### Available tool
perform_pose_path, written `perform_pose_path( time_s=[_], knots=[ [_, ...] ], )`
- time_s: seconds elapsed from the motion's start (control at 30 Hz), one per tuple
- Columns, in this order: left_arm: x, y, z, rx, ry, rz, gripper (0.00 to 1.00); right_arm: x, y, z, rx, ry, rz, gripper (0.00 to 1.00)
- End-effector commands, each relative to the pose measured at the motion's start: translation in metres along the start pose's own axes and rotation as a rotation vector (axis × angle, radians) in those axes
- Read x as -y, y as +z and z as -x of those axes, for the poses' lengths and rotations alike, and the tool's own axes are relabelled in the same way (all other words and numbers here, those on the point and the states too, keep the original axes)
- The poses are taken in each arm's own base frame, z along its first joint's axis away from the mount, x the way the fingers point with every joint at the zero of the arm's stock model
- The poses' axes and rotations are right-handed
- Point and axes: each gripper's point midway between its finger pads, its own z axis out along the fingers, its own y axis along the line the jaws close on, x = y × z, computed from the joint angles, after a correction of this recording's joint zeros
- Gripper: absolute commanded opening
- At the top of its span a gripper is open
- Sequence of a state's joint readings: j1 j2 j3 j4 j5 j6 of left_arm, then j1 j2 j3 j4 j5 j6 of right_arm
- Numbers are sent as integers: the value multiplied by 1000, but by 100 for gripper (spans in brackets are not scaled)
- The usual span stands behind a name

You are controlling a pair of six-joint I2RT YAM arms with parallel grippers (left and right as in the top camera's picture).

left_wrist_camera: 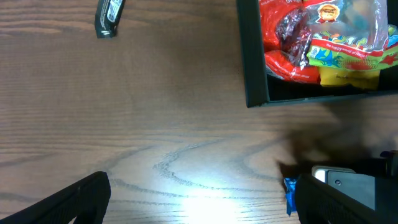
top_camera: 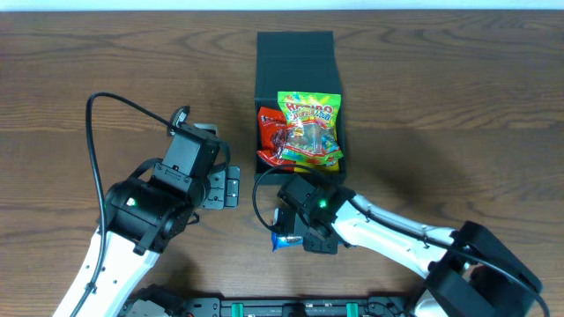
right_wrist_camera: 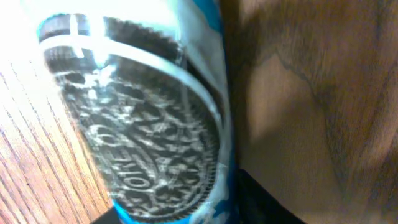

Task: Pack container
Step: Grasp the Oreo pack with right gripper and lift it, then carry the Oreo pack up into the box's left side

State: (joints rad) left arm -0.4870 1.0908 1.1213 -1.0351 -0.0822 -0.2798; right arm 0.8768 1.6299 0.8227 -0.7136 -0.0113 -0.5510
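Right pincer first, since that's mine: it's down low on the blue cookie packet. My wrist cam is so crammed with that packet that I can't see my own fingers, so honestly I can't tell whether I've clamped it or am just parked around it. The container sits at the far middle of the table with its flap lid thrown back away from me. Inside, a yellow-green gummy bag lies next to a red packet on its left, with a yellow packet underneath. So I'd call the job partly done: three snacks are in, the cookies are out on the wood, and the lid is open. What's left, I reckon, is getting the cookies in and folding the flap shut. The box's near wall is just beyond my pincer, close but not touching, with the packet on my side of it. Further out, the left pincer hangs off the container's near-left corner, jaws spread wide and empty.
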Motion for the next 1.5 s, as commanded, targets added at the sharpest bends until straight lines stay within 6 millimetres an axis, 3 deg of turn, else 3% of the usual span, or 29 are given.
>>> perform_pose_path(
  time_s=[0.0, 0.23, 0.47, 0.5, 0.6, 0.63, 1.07, 1.17, 1.33, 1.47],
  knots=[
    [-3, -1, 1, 7, 8, 10, 95, -6, 2, 0, -3, -18, 12, 32],
    [-3, -1, 1, 7, 8, 10, 95, -6, 2, 0, -4, -18, 12, 23],
    [-3, -1, 1, 7, 8, 10, 95, -5, 2, 2, 3, -18, 8, 23],
    [-3, -1, 1, 7, 8, 10, 95, -4, 2, 2, 6, -18, 6, 22],
    [-3, -1, 1, 7, 8, 10, 95, -3, 2, 5, 15, -18, 0, 3],
    [-3, -1, 1, 7, 8, 10, 95, -2, 2, 6, 18, -18, -1, 2],
    [-3, -1, 1, 7, 8, 10, 95, 8, -5, 19, 87, 151, -35, 1],
    [-3, -1, 1, 7, 8, 10, 95, 12, -19, 22, 133, 179, -56, 1],
    [-2, -1, 1, 7, 9, 10, 95, 18, -64, 32, 275, 180, -127, 1],
    [-3, -1, 1, 7, 8, 10, 95, 19, -97, 34, 386, 336, -147, 1]
  ],
)
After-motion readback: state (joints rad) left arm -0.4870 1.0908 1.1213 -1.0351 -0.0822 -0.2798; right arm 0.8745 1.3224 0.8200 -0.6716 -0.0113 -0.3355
